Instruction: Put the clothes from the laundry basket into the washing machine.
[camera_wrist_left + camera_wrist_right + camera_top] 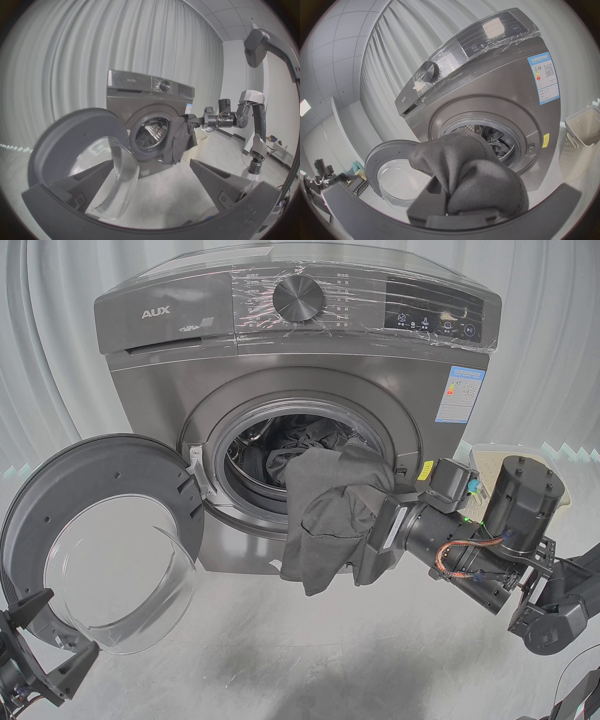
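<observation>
Fingers of my right gripper pinch a dark garment hanging at the washing machine's mouth, not yet inside; my left gripper is spread wide. Clothes already lie in the drum; the laundry basket's inside is hidden from me.

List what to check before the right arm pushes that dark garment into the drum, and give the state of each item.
1. Door swung clear of the opening: ok.
2. Right pincer shut on the dark garment: ok.
3. Garment inside the drum: not ok; it hangs in front of the opening, its lower end below the rim.
4. Room in the drum: ok; clothes lie inside, with bare drum wall showing.
5. Left pincer out of the path: ok; open, low beside the door.
6. Laundry basket emptied: cannot tell; its inside is hidden.
</observation>
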You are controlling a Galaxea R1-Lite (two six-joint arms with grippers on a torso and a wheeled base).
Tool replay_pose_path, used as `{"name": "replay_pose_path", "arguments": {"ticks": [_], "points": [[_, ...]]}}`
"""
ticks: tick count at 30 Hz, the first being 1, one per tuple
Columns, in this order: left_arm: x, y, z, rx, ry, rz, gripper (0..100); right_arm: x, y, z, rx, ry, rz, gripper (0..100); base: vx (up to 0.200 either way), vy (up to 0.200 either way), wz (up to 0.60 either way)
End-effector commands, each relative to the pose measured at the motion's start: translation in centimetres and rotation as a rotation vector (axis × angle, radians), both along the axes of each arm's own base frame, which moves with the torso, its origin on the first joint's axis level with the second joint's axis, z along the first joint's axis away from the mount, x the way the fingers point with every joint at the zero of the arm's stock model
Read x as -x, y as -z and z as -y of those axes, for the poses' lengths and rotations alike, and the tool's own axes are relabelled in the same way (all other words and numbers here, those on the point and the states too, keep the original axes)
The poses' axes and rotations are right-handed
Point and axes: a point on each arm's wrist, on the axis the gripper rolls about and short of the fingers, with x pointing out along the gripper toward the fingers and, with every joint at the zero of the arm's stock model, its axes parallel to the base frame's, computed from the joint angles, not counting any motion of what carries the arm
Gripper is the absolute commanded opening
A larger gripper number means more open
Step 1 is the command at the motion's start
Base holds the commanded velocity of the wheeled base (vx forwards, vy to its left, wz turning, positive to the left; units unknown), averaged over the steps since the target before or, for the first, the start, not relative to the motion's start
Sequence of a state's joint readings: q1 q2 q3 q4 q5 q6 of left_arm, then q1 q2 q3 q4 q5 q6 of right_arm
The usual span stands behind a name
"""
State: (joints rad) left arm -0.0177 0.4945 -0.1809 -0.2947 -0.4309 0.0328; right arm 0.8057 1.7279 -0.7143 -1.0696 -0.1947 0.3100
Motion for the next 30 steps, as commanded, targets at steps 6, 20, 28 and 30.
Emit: {"name": "replay_pose_path", "arguments": {"ticks": [6,20,28,30], "points": [[-8.1,2.3,2.2,-0.058,0.272,-0.315,100,-1.0,0.0,-1.9,-0.035,-0.021,0.030,0,0.000,0.000,0.00],[-13.4,2.6,5.3,-0.096,0.322,-0.339,100,-0.6,0.0,-2.2,-0.047,-0.030,0.039,0,0.000,0.000,0.00],[-16.6,3.6,7.7,-0.104,0.322,-0.326,100,-0.2,-0.1,-2.3,-0.048,-0.035,0.039,0,0.000,0.000,0.00],[-17.4,3.9,8.1,-0.106,0.307,-0.311,100,-0.2,-0.1,-2.2,-0.048,-0.035,0.039,0,0.000,0.000,0.00]]}}
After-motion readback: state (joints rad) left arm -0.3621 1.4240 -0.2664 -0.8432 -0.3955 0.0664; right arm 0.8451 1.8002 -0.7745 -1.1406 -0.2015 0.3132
